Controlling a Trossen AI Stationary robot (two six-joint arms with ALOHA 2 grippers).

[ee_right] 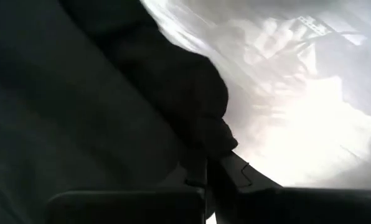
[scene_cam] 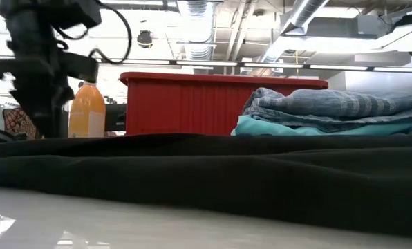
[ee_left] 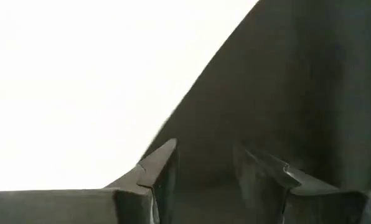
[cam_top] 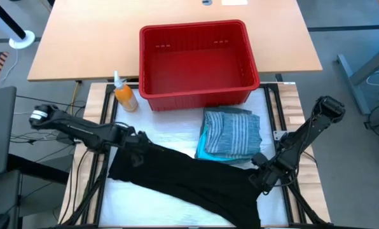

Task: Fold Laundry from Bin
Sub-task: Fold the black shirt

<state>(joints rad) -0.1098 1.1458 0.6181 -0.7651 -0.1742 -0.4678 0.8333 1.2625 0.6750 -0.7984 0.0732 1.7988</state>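
Observation:
The large black garment (cam_top: 189, 178) lies spread slantwise across the white table top, from the left to the near right. My left gripper (cam_top: 135, 145) points down over the garment's far left corner. Its fingers (ee_left: 164, 168) stand apart, with black cloth (ee_left: 285, 93) beneath them. My right gripper (cam_top: 261, 178) is shut on the garment's right edge. The striped shirt (cam_top: 237, 130) lies folded on the turquoise garment (cam_top: 205, 149) in front of the red bin (cam_top: 192, 27), whose inside shows bare. My left gripper hangs close over the black cloth; I cannot tell whether it touches it. My right gripper pinches a bunched fold at the black garment's right edge (ee_right: 198, 143) between its two shut fingers. It comes from above, pointing down. The rest of the garment lies slack on the table.
An orange bottle (cam_top: 124, 95) stands left of the bin's near corner. The folded stack (scene_cam: 330, 104) sits just beyond the black garment, close to my right arm. Bare white table shows along the near edge (cam_top: 151, 210).

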